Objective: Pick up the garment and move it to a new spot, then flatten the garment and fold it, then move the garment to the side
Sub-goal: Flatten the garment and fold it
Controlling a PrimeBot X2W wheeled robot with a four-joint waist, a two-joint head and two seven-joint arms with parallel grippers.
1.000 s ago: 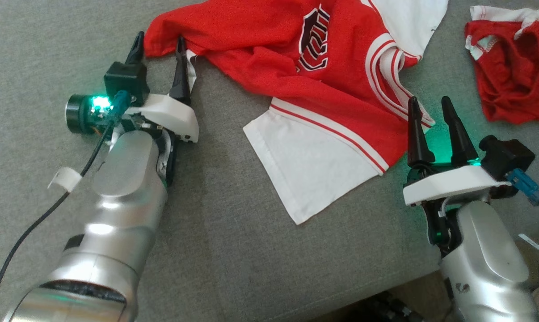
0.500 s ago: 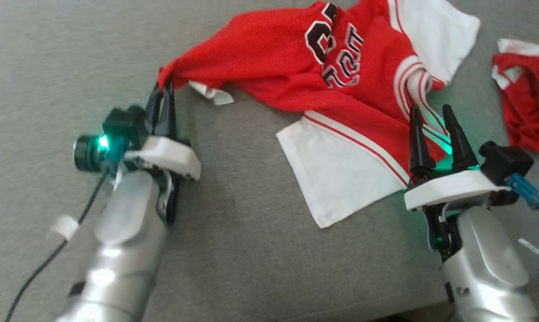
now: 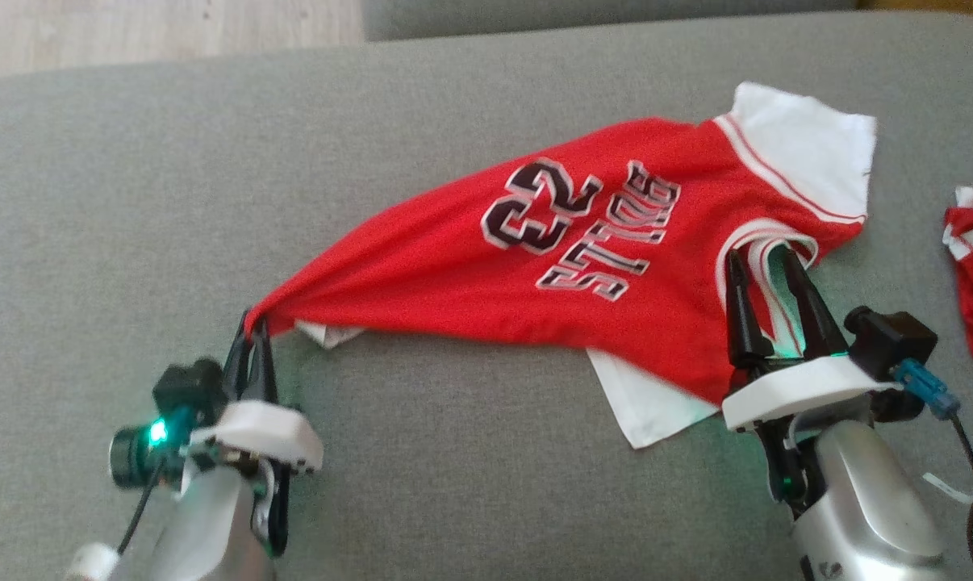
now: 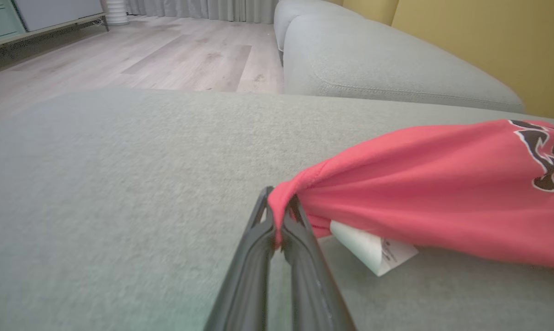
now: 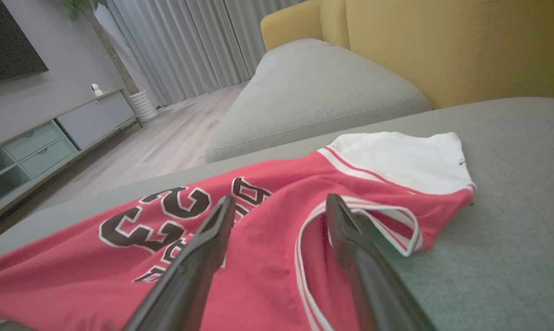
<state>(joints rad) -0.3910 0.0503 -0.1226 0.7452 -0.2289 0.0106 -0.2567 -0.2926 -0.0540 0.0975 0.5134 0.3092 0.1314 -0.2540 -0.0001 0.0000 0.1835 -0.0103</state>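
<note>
Red jersey (image 3: 454, 274) now stretched | left tool (image 3: 251, 324) clamped on corner | right tool (image 3: 761, 258) agape

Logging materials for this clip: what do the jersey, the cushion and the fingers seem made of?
Jersey: soft matte knit fabric, likely; it gathers into folds where pinched. Cushion: grey woven upholstery, matte, with a fine grainy weave. Fingers: dark, rigid-looking, probably plastic or rubber-coated; smooth with a faint sheen.

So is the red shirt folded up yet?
Not folded. The red shirt is stretched out across the grey cushion, one corner pinched in the left hand.
</note>
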